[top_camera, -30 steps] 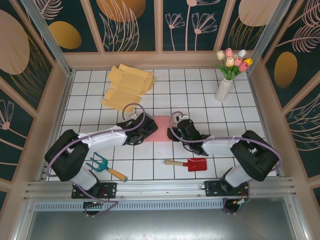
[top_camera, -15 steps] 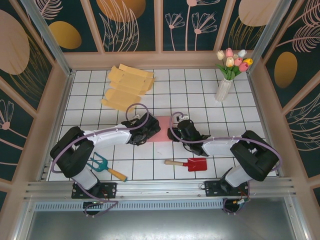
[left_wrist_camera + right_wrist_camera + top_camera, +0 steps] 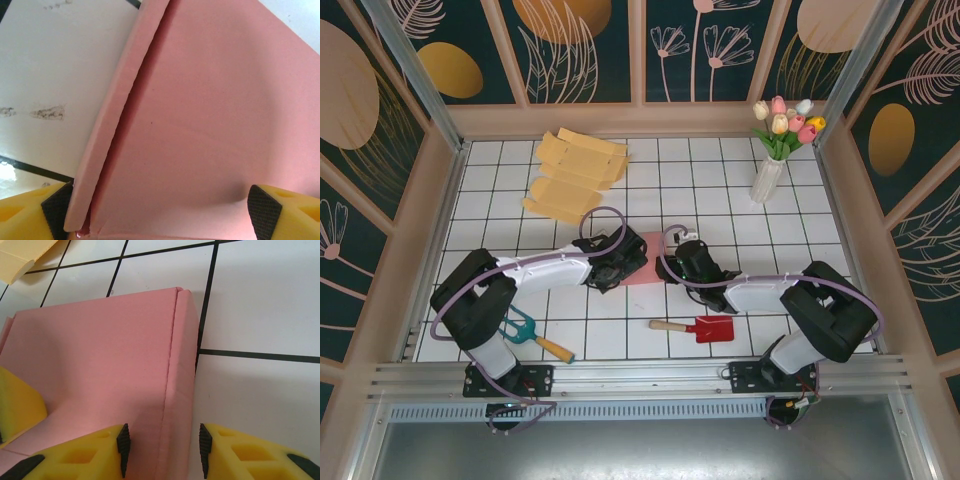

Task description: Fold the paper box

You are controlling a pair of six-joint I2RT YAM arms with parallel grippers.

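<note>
In the top external view we saw the flat pink paper box lying on the white tiled table between the left gripper and the right gripper. In the left wrist view the left gripper stood wide open, its black pads spread across the box's near edge. In the right wrist view the right gripper straddled an upturned side wall, jaws part open, and we could not tell whether they pinched it.
</note>
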